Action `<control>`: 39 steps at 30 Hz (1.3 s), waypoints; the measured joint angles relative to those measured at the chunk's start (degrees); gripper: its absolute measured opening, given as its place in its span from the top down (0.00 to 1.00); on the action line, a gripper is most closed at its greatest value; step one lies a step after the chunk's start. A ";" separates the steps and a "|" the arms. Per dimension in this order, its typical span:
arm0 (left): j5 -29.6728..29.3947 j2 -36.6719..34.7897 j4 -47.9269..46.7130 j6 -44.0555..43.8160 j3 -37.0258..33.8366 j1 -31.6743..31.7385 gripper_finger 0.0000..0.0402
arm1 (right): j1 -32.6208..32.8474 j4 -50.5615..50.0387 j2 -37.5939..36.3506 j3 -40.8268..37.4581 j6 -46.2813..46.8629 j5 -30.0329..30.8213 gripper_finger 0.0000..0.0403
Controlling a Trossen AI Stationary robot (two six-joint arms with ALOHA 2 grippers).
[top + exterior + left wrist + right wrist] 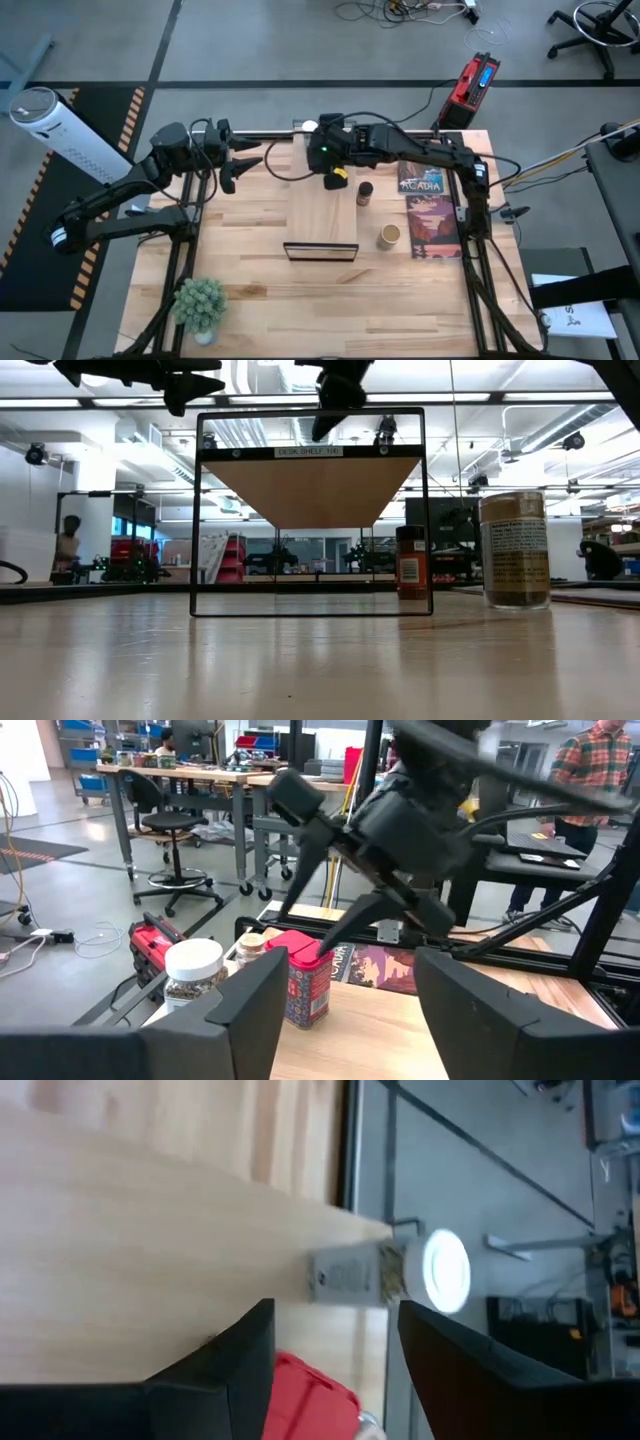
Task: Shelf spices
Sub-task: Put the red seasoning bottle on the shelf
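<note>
The shelf (320,215) is a pale board with a dark front edge, raised on a black frame (310,510). A white-capped jar (193,970) (400,1270) and a red tin (305,985) stand upright on pale wood at its far end. The black-lidded jar (364,193) (411,563) and the tan-topped jar (389,236) (515,550) stand on the table right of the shelf. My right gripper (332,180) (335,1340) is open and points down just above the red tin (310,1385). My left gripper (250,160) (350,980) is open and hovers left of the shelf's far end.
A flat printed game box (430,215) lies on the table right of the two loose jars. A small potted plant (200,300) stands near the table's near left corner. Bare tabletop lies in front of the shelf. People and workbenches show in the room behind.
</note>
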 joint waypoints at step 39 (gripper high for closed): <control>0.02 -0.66 0.02 0.04 0.00 0.00 0.48 | -3.31 -2.58 2.97 -0.38 7.20 -1.97 0.62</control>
